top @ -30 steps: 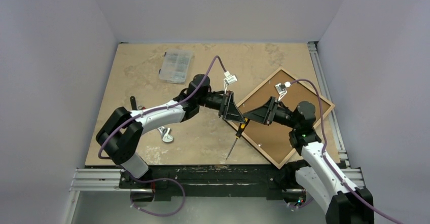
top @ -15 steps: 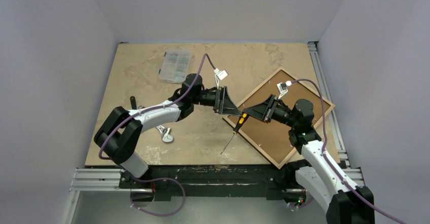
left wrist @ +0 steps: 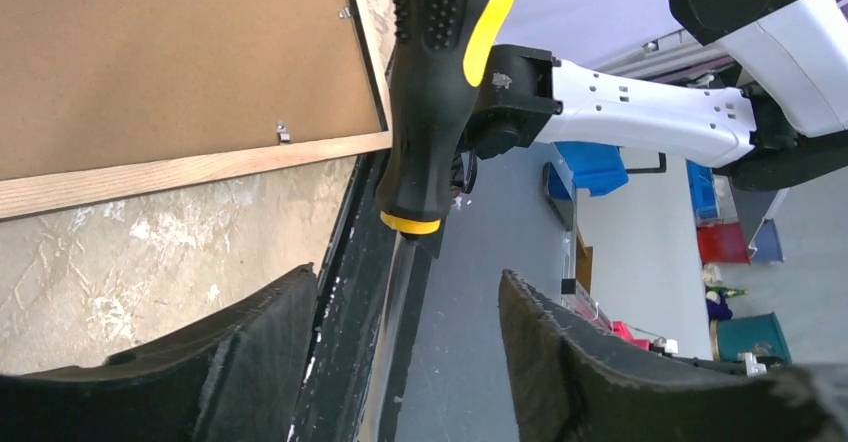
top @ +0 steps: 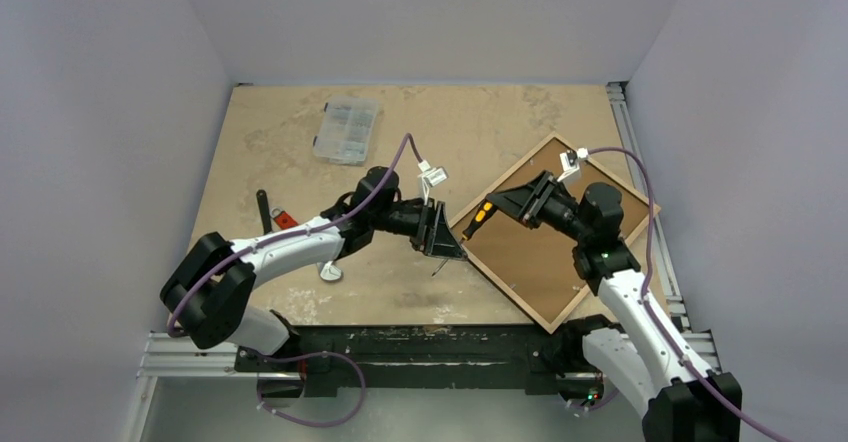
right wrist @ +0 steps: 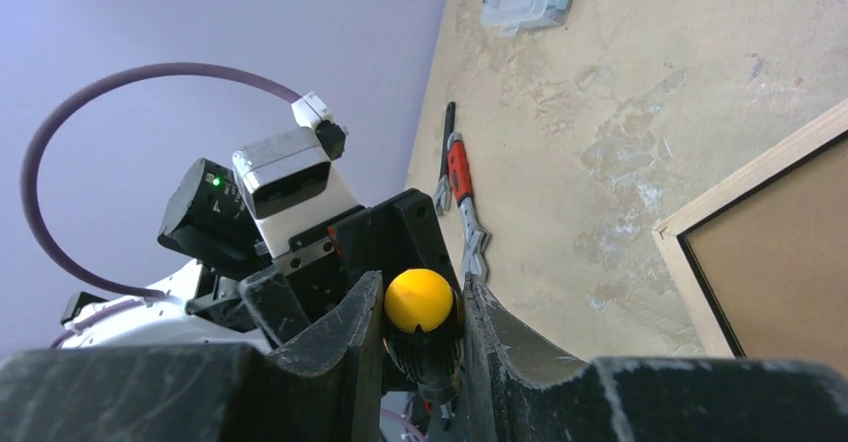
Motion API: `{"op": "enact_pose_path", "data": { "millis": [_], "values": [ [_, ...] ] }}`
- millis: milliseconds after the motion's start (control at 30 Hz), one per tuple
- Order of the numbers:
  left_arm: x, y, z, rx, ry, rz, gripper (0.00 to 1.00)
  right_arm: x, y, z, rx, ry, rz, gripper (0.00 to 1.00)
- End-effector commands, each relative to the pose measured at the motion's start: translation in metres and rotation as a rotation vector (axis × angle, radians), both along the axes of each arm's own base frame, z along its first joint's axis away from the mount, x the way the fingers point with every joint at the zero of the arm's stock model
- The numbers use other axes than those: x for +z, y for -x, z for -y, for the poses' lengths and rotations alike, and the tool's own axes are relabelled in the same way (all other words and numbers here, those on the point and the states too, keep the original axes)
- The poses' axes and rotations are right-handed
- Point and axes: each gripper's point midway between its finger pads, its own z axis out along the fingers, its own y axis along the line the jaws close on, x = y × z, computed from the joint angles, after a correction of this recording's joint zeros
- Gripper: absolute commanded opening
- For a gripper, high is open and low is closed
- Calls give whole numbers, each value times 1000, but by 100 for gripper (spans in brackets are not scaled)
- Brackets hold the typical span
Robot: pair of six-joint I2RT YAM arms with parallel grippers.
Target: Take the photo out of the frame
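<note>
The frame (top: 545,262) lies face down at the table's right, brown backing up, with a pale wooden edge (left wrist: 200,172). The photo is hidden under the backing. My right gripper (top: 492,207) hovers over the frame's left corner, shut on the black and yellow handle of a screwdriver (top: 481,215). In the right wrist view the jaws (right wrist: 420,322) clamp the handle just below its yellow end (right wrist: 420,300). My left gripper (top: 440,240) stands open beside the frame. The screwdriver's steel shaft (left wrist: 395,332) runs between the left gripper's (left wrist: 410,352) spread fingers without touching them.
A clear plastic parts box (top: 347,130) sits at the back left. A red-handled tool (top: 277,218) and a wrench (top: 328,272) lie near the left arm. The frame corner (right wrist: 700,262) shows at the right of the right wrist view.
My left gripper has opened and drawn back to the left. My right gripper has closed on the screwdriver's handle and moved it a little to the side.
</note>
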Motion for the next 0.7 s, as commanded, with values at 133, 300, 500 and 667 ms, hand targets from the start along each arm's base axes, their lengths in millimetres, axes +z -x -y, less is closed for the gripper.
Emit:
{"op": "enact_pose_path", "data": {
  "millis": [133, 300, 500, 667],
  "values": [
    [6, -6, 0, 7, 17, 76, 29, 33, -5, -3, 10, -69, 50, 0],
    [9, -14, -4, 68, 2, 128, 0, 29, 2, -11, 106, -14, 76, 16],
    [13, -28, -19, 165, -74, 259, 0, -26, 10, -10, 222, 180, -79, 68],
    [10, -28, -34, 132, -157, 422, 0, -42, 15, -8, 292, 261, -162, 72]
  ]
}}
